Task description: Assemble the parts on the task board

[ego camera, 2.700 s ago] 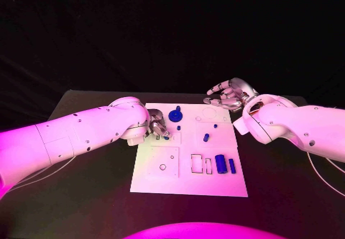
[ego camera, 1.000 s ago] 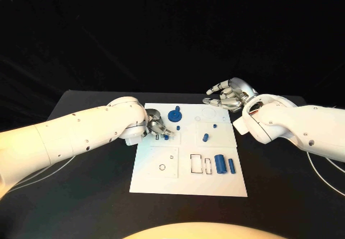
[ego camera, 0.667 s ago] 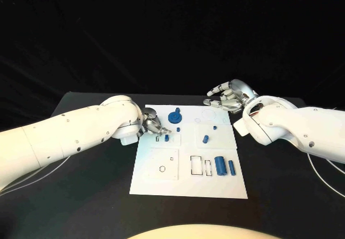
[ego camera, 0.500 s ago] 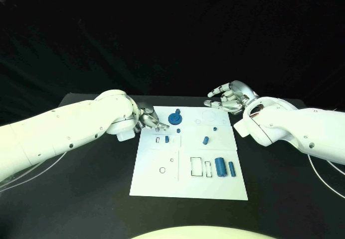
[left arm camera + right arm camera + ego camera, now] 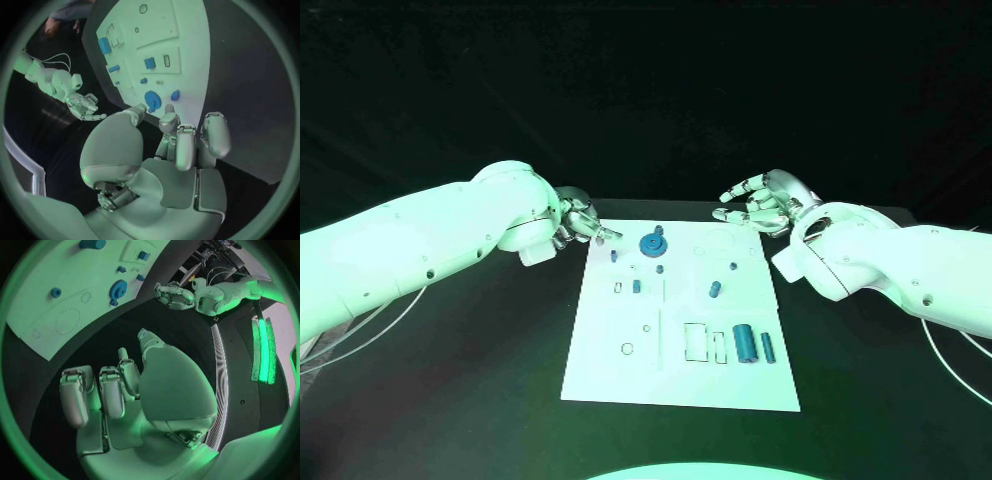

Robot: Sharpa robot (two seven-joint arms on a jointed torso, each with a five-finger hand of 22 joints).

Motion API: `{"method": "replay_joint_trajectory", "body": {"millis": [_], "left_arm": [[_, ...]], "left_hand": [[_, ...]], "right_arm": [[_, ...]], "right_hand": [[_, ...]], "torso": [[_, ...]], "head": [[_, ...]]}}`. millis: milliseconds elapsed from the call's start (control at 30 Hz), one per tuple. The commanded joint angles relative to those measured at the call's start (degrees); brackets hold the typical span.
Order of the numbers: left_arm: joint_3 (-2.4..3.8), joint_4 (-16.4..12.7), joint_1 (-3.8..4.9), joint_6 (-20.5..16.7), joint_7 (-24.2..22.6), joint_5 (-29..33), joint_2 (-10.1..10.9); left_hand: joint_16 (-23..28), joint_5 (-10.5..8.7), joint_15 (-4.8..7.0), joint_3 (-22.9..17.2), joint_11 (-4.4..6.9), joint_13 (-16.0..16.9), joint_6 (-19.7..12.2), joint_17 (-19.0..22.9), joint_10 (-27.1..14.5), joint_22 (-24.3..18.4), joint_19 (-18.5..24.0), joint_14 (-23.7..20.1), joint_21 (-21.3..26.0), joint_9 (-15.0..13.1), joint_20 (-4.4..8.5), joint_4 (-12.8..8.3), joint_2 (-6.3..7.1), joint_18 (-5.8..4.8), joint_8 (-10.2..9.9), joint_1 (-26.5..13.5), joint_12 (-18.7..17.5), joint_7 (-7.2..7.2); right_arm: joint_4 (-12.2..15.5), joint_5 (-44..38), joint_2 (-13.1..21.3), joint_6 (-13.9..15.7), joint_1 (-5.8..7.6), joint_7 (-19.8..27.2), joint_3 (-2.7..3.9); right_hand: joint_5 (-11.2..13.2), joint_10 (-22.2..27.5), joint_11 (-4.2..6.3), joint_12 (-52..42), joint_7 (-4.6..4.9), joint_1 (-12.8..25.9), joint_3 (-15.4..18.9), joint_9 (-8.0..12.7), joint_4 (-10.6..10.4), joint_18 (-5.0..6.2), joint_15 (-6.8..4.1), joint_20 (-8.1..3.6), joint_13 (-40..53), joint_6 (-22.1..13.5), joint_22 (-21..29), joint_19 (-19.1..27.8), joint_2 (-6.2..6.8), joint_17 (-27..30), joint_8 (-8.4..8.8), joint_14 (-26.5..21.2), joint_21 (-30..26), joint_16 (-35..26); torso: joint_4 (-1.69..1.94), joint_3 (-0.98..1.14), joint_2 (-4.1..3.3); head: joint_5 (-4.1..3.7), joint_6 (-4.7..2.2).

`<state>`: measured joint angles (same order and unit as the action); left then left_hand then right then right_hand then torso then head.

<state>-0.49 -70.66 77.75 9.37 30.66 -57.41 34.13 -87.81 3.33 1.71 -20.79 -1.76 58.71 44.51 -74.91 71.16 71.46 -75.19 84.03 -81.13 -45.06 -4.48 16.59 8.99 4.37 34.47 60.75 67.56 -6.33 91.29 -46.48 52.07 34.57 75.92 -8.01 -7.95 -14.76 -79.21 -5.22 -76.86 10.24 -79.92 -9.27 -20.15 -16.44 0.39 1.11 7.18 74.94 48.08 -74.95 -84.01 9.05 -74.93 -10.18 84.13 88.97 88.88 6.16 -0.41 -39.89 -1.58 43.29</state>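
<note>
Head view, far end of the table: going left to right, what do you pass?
left hand → small blue peg → large round blue part on the task board → right hand.

We see our right hand (image 5: 119, 390) empty, fingers loosely curled above the black table (image 5: 106, 332). Beyond them lies the task board (image 5: 56, 290) bearing a round blue part (image 5: 117, 289), with our left hand (image 5: 175, 295) just past the board's corner.
</note>
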Motion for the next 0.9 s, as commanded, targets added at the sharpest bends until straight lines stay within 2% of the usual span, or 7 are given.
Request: {"method": "replay_joint_trajectory", "body": {"millis": [33, 233, 400, 700, 767, 900], "left_arm": [[-0.15, 2.3, 0.14, 1.6, -0.6, -1.5, -1.3], [-0.88, 5.7, -0.16, 2.2, -0.8, -1.8, -3.5], [-1.47, 8.2, -0.53, 2.2, -1.0, -1.9, -5.1], [-2.02, 11.2, -1.06, 2.9, -1.5, -0.8, -6.9], [-2.12, 11.6, -1.15, 3.2, -1.6, -0.3, -7.3], [-2.26, 12.1, -1.21, 3.4, -1.7, 0.2, -7.6]], "left_hand": [[-0.1, 0.2, -0.44, 0.3, -0.4, 0.1, 0.0, -11.6, -0.1, 0.2, -0.1, 4.6, -0.1, 0.2, -0.37, 0.1, -0.24, -0.15, -0.4, 0.7, 0.3, -0.1], [-0.1, 0.21, -0.52, 0.5, -0.46, 0.2, 0.2, -11.6, 0.0, 0.2, -0.1, 4.6, -0.1, 0.6, -0.51, 0.0, -0.66, -0.14, -0.8, 1.1, 0.4, -0.14], [-0.1, 0.21, -0.54, 0.5, -0.47, 0.2, 0.4, -11.7, 0.0, 0.3, -0.1, 4.6, -0.1, 0.8, -0.56, 0.0, -0.82, -0.15, -0.9, 1.3, 0.5, -0.15], [-0.2, 0.12, -0.55, 0.8, -0.46, 0.2, 0.7, -11.7, 0.0, 0.4, -0.2, 4.6, -0.2, 1.1, -0.63, 0.1, -0.95, -0.15, -1.0, 1.3, 0.5, -0.11], [-0.2, 0.1, -0.56, 0.9, -0.46, 0.1, 0.8, -11.7, 0.0, 0.3, -0.1, 4.6, -0.2, 1.1, -0.64, 0.1, -0.95, -0.15, -1.0, 1.2, 0.5, -0.11], [-0.2, 0.1, -0.56, 0.9, -0.46, 0.2, 0.9, -11.7, 0.0, 0.4, -0.2, 4.6, -0.2, 1.1, -0.65, 0.1, -0.96, -0.16, -1.0, 1.2, 0.5, -0.1]], "right_arm": [[0.0, -0.6, -0.1, -0.5, -0.03, 0.6, 0.0], [-0.1, -0.6, -0.2, -0.5, -0.03, 0.6, 0.0], [-0.1, -0.6, -0.2, -0.5, -0.04, 0.7, 0.0], [-0.1, -0.6, -0.3, -0.2, -0.04, 1.0, 0.01], [-0.1, -0.6, -0.4, -0.2, -0.04, 1.1, 0.01], [-0.1, -0.6, -0.5, -0.1, -0.04, 1.2, 0.01]], "right_hand": [[0.1, 0.4, 0.06, 0.1, -0.17, 0.7, -0.3, 0.1, -0.1, -0.12, -0.33, -0.53, 3.7, -0.4, -14.5, -5.5, 0.14, -12.1, -0.37, 5.0, 0.0, -0.3], [0.1, 0.4, 0.06, 0.1, -0.17, 0.7, -0.3, 0.1, -0.1, -0.12, -0.33, -0.53, 3.7, -0.4, -14.5, -5.5, 0.14, -12.1, -0.37, 5.0, 0.0, -0.3], [0.1, 0.4, 0.06, 0.1, -0.17, 0.7, -0.3, 0.1, -0.1, -0.12, -0.33, -0.53, 3.7, -0.4, -14.5, -5.5, 0.14, -12.1, -0.37, 5.0, 0.0, -0.3], [0.1, 0.7, 0.07, 0.5, -0.18, 0.7, -0.3, 0.1, -0.1, 0.04, -0.33, -0.54, 3.3, -0.4, -14.1, -5.2, 0.11, -11.7, -0.42, 4.9, -0.7, -0.4], [0.1, 2.0, 0.09, 2.1, -0.19, 0.8, -0.3, 0.1, -0.1, 0.14, -0.35, -0.54, 1.9, -0.4, -13.9, -5.0, 0.11, -11.5, -0.48, 4.9, -1.1, -0.5], [0.1, 3.1, 0.14, 3.5, -0.23, 1.0, -0.4, 0.1, -0.1, 0.33, -0.4, -0.58, 0.7, -0.5, -13.5, -4.7, 0.12, -11.0, -0.64, 4.7, -1.8, -0.8]], "torso": [[0.0, -0.05, -0.09], [-0.26, -0.07, -0.29], [-0.37, -0.16, -0.53], [-0.34, -0.14, -0.64], [-0.35, -0.08, -0.57], [-0.37, -0.1, -0.58]], "head": [[0.3, -0.02], [0.6, 0.18], [0.88, 0.06], [0.85, 0.2], [1.06, 0.37], [1.32, 0.41]]}}
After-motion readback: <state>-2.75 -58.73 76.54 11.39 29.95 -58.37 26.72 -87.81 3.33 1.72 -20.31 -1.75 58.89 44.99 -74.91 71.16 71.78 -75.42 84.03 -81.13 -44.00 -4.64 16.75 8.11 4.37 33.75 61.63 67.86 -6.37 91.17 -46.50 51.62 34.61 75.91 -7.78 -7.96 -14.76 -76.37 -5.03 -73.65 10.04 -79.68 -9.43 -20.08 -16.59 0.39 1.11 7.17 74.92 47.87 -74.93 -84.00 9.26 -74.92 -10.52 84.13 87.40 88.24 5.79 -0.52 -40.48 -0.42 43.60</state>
